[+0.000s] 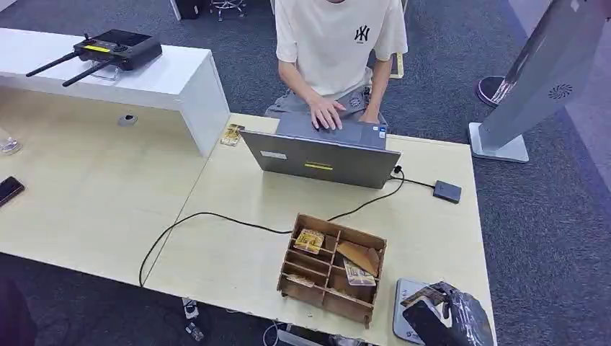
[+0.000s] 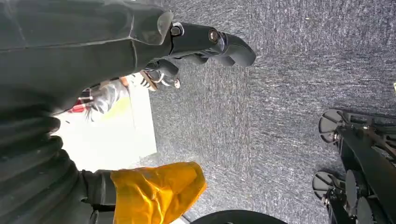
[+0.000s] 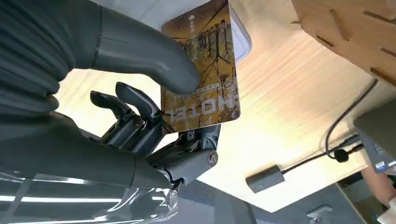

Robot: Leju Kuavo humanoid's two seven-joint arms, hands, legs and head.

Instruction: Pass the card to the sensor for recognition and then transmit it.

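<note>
While its thumb pins a golden-brown card printed "HOTEL", the right hand hovers over the grey sensor pad on the pale wooden surface; the left hand hangs curled, holding nothing.

Pale wooden counter. Grey sensor pad lies directly beneath the right hand; wooden compartment tray just beside it; laptop, cable and small dark box lie farther off.
</note>
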